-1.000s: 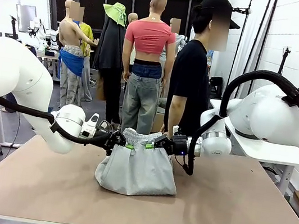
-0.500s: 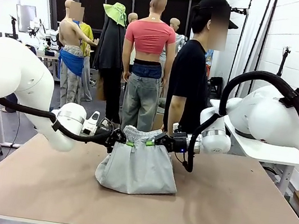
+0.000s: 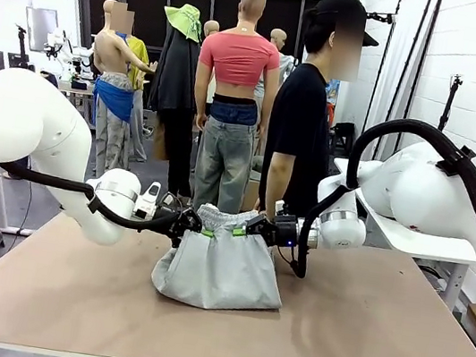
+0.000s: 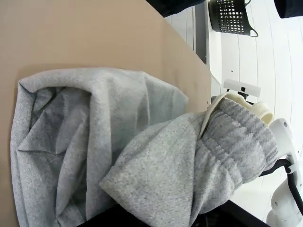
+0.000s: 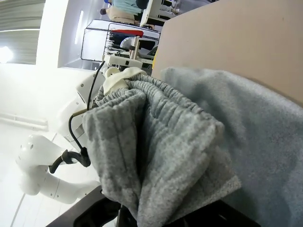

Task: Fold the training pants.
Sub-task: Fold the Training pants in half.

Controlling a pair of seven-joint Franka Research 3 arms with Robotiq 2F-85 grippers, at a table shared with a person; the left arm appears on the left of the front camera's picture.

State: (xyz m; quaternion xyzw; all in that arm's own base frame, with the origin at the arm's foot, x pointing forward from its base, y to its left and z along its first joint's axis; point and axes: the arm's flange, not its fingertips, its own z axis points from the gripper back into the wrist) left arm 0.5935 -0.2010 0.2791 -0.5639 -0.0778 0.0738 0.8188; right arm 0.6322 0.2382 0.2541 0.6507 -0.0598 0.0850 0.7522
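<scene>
The light grey training pants [image 3: 219, 271] hang in a bunched heap, their lower part resting on the brown table [image 3: 357, 342]. The gathered waistband [image 3: 224, 218] is lifted between both arms. My left gripper [image 3: 202, 230] is shut on the waistband's left end, and my right gripper [image 3: 238, 230] is shut on its right end. In the left wrist view the ribbed waistband [image 4: 236, 142] rises from the bottom edge over the folded cloth [image 4: 71, 142]. The right wrist view has the waistband [image 5: 142, 123] draped over its own fingers, which the fabric hides.
A person in a black shirt [image 3: 304, 135] stands at the table's far edge, behind the pants. A black mesh basket [image 4: 232, 16] sits on the floor beyond the table. Bare tabletop lies to the left, right and front of the pants.
</scene>
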